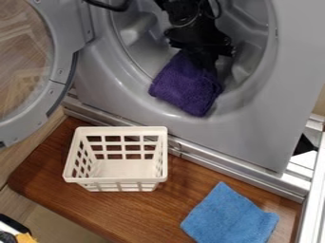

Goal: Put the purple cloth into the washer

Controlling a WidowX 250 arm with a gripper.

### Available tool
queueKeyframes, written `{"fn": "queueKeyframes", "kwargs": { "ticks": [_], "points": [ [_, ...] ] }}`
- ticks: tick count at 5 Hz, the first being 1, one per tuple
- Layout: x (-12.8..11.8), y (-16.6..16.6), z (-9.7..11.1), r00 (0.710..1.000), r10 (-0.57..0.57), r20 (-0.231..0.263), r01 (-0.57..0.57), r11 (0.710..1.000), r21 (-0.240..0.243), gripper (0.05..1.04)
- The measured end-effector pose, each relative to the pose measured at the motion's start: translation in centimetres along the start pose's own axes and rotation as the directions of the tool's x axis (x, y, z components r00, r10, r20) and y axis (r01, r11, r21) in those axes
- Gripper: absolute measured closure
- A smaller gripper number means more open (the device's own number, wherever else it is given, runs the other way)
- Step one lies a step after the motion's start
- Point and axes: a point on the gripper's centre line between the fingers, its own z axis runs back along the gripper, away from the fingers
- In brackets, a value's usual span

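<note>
Purple cloth (186,86) in gripper (204,61), at washer (270,123) opening

Washer: grey front-loader, far side, takes up most of the far half. Round opening faces the camera, pale grey drum (145,56) visible inside. Wooden board (114,209): brown, rounded corner at left, runs along the near side below the washer. Door (62,47): grey ring with clear glass, swung open to the left, partly cut off by the view's edge. Metal rail (219,170): silvery, slanting between washer and board, from far left to near right. Basket (120,180): white plastic, slotted walls, upright on the board, left of centre, bottom visible through its open top. Blue cloth (230,218): flat on the board, near right, one corner pointing far, right of the basket and apart from it. Purple cloth: fluffy, bunched or folded, hanging at the near lip of the opening, lower part over the rim. Gripper: black, comes in from the far edge in front of the drum, closed on the far end of the purple cloth; exact finger gap hidden by cloth and dark parts. Small yellow item (25,238): near left corner, mostly cut off.
</note>
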Motion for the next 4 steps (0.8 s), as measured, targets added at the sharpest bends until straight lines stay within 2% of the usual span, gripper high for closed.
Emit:
{"fn": "queueKeyframes", "kwargs": {
  "ticks": [1,3,4],
  "points": [
    [-0.3,-0.1,-0.1,1.0,-0.006,-0.027,0.006,1.0,-0.009,0.778],
    [-1.2,-0.3,-0.5,0.999,0.013,-0.048,-0.015,0.999,-0.03,0.182],
    [-1.8,0.1,-0.4,0.998,0.024,-0.056,-0.026,0.999,-0.029,0.075]
  ]
}}
